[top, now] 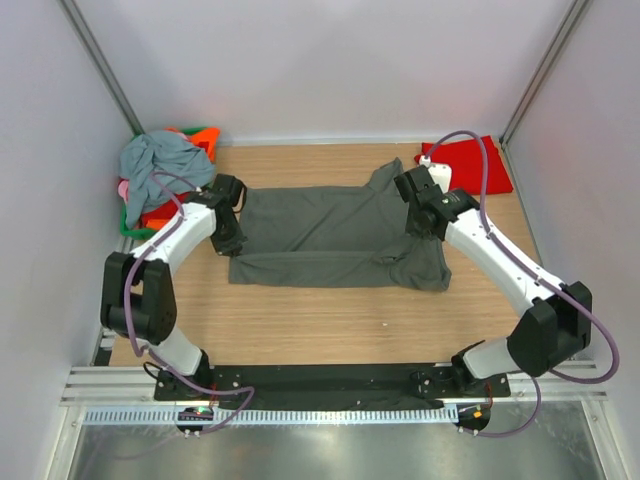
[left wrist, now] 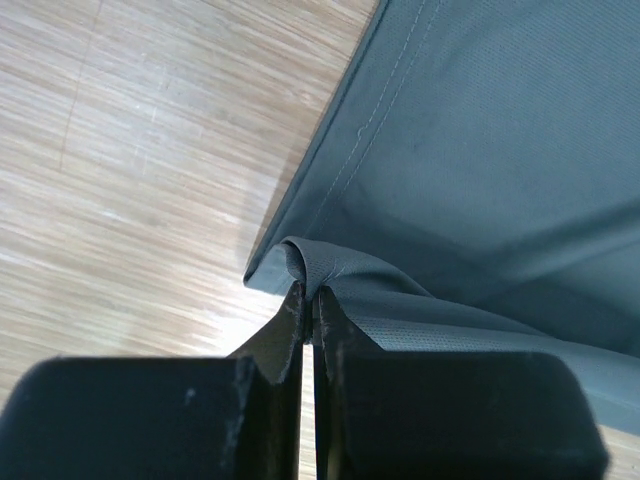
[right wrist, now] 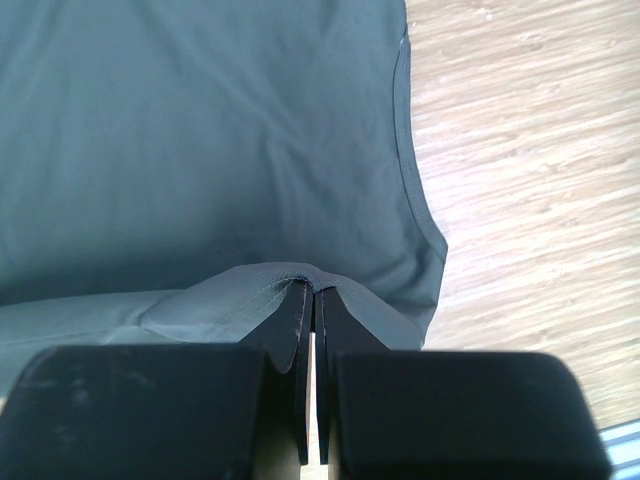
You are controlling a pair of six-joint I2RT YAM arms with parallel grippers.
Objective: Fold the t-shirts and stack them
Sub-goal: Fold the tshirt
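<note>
A large charcoal-grey t-shirt [top: 330,238] lies partly folded across the middle of the wooden table. My left gripper [top: 232,232] is shut on its left edge, and the pinched fold [left wrist: 315,262] rises between the fingers in the left wrist view. My right gripper [top: 418,222] is shut on its right side, with a hemmed fold [right wrist: 300,280] pinched in the right wrist view. A red t-shirt [top: 475,160] lies flat at the back right. A blue-grey t-shirt [top: 160,165] is heaped with orange and pink ones at the back left.
A green plastic basket [top: 205,133] at the back left corner holds the heap of shirts. Bare wood [top: 330,320] lies in front of the grey shirt. White walls with metal posts enclose the table.
</note>
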